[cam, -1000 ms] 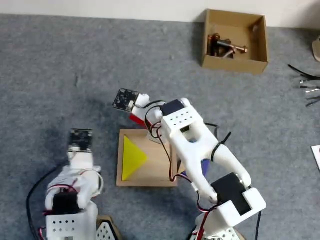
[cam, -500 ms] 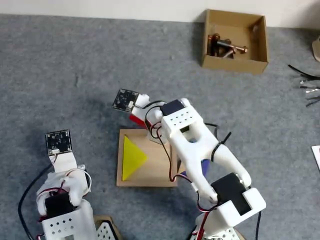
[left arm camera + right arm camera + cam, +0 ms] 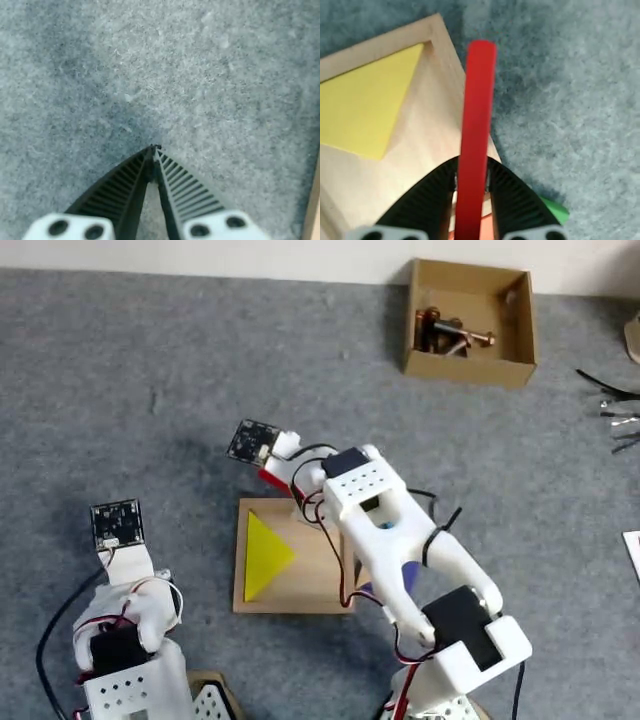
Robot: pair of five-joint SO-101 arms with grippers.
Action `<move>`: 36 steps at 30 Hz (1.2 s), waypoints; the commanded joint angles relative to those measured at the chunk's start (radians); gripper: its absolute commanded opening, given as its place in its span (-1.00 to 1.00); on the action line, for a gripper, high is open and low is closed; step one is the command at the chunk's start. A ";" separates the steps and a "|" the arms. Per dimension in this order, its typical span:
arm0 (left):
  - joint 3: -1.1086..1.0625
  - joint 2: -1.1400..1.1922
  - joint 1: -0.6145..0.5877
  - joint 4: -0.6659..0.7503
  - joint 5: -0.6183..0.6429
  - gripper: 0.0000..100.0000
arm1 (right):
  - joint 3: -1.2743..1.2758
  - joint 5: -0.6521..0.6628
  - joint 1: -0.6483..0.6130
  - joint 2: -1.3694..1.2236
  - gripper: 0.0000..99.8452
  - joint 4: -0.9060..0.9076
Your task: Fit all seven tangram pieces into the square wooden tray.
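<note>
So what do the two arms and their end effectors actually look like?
The left arm and right arm have white plastic shells, black motors, dotted hole patterns and loose red and black wires. The left end effector and right end effector have black ribbed tapering fingers.

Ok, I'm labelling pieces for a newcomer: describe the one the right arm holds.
Find the square wooden tray on the grey carpet. At its far edge, the right pincer grips a red piece edge-on, unlike the yellow triangle lying flat inside.
</note>
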State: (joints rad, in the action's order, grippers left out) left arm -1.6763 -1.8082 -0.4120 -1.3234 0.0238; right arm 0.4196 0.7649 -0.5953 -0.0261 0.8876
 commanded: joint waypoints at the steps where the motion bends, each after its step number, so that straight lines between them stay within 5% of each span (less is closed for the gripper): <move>1: -0.019 -0.005 -0.013 -0.003 0.011 -0.99 | -0.013 0.015 -0.018 0.021 -0.99 -0.012; 25: -0.019 -0.005 -0.013 -0.003 0.011 -0.99 | 0.082 0.021 0.044 0.019 -0.98 0.027; 36: -0.019 -0.005 -0.013 -0.003 0.011 -0.99 | 0.084 0.021 0.042 0.021 -0.80 0.027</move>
State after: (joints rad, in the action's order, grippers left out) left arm -1.6763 -1.8082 -0.4120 -1.3234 0.0238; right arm 0.5148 0.7756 -0.5432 -0.0261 0.9060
